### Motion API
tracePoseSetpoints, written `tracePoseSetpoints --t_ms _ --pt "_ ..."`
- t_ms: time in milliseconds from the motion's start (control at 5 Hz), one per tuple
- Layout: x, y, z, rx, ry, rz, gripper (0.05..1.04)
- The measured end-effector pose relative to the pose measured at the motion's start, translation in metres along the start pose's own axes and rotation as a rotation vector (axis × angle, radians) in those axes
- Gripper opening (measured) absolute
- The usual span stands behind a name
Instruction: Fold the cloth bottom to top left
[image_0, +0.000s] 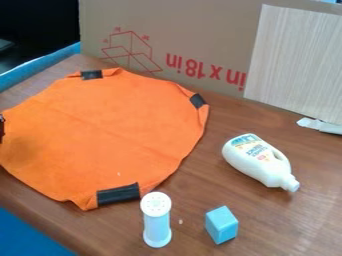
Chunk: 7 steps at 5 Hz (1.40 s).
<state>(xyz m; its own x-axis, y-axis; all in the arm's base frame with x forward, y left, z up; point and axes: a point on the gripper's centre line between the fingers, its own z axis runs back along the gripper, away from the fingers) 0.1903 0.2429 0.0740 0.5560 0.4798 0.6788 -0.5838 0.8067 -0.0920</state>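
An orange cloth (107, 132) lies spread out on the wooden table, covering much of its left half. Black patches mark its edge: a top patch (91, 74), a right patch (198, 101) and a bottom patch (118, 194). Small folds show around these patches, and the rest of the cloth is mostly flat with light wrinkles. A small dark thing touches the view's left edge beside the cloth; I cannot tell what it is. The cloth's left part is darker, as if shaded.
Just right of the cloth's bottom patch stands a white shaker (157, 220), with a blue block (221, 225) farther right. A white bottle (259, 160) lies on the table (300, 220) at the right. Behind stand a cardboard box (200, 35) and a pale board (297, 60).
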Motion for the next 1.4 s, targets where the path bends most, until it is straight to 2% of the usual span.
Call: tracePoseSetpoints --t_ms 400,800,1000,1200,1400 --pt "-0.008 -0.008 -0.013 -0.009 0.013 -0.059 0.971" --pt "-0.008 -0.014 -0.021 -0.008 -0.017 -0.032 0.397" --pt "-0.008 -0.022 -0.024 -0.009 -0.017 -0.041 0.178" --pt "-0.003 -0.043 -0.017 -0.060 -0.005 -0.061 0.075" --pt "0.020 -0.075 0.002 -0.138 -0.022 -0.063 0.060"
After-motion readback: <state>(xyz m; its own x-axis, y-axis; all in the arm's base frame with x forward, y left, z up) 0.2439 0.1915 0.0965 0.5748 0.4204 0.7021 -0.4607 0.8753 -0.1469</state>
